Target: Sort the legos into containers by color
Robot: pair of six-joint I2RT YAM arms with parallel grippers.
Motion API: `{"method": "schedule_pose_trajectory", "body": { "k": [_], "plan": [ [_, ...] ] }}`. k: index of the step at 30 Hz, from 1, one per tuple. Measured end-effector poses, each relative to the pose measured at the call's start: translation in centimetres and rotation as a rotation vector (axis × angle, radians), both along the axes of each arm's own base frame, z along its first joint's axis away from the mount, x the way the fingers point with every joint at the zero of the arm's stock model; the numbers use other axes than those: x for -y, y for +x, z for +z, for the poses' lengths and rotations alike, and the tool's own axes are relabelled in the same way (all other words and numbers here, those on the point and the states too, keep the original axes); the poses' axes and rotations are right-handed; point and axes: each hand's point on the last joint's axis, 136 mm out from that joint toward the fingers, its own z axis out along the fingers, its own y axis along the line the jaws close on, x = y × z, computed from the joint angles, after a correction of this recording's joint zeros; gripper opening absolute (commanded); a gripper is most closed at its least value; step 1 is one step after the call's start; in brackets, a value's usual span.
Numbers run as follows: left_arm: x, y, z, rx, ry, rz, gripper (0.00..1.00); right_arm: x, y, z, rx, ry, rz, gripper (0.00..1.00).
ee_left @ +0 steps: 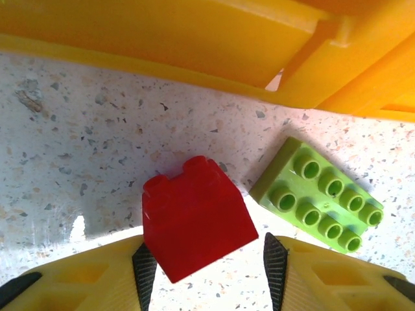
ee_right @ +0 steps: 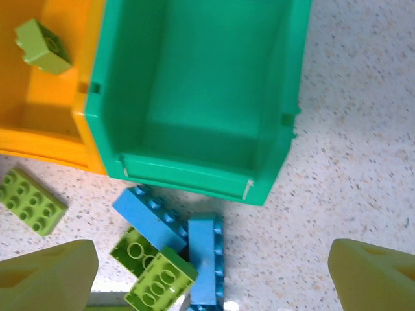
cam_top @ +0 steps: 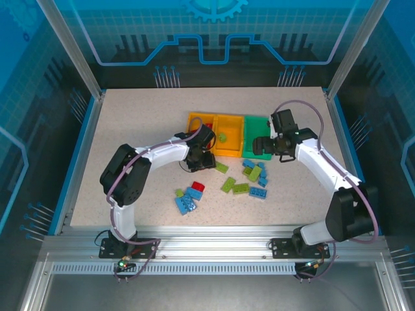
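Between the left tool's point(ee_left: 209, 262) jaws: red brick point(ee_left: 194, 217), held up off the worktop point(ee_left: 84, 142). The left pad point(ee_left: 144, 265) is against it and the right pad point(ee_left: 275, 259) on its other side. The jaws are partly closed; whether they grip it cannot be told.
Right of that tool: long lime brick point(ee_left: 318, 204), flat, studs up, apart from the red.
Ahead of it: wall of the yellow bins point(ee_left: 162, 39).
Right tool point(ee_right: 211, 259): jaws wide, holding nothing.
Ahead of it: green bin point(ee_right: 194, 168).
Ahead-left: small lime brick point(ee_right: 42, 45), inside the adjoining yellow bin.
Between its fingers, just short of the green bin: blue bricks point(ee_right: 152, 217) and lime pair point(ee_right: 159, 282), heaped, touching.
Left of it: lime plate point(ee_right: 29, 201), apart from the heap.
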Motion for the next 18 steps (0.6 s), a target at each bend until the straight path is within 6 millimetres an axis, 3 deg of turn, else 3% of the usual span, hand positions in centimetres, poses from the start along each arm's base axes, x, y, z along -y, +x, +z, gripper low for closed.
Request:
{"method": "schedule_pose_trajectory", "body": {
  "k": [9, 16, 18],
  "plan": [
    [-0.1, -0.1, -1.1, -0.020, 0.016, 0.001, 0.64, 0.3, -1.1, -0.2, -0.003, 0.014, 0.007, 0.93],
    [0.0, 0.0, -1.1, -0.015, 0.015, 0.003, 0.67, 0.1, -1.4, -0.8, -0.016, 0.021, 0.011, 0.93],
    [0.0, 0.0, -1.1, -0.014, 0.015, 0.003, 0.62, 0.1, -1.5, -0.9, -0.019, 0.022, 0.012, 0.93]
  ]
}}
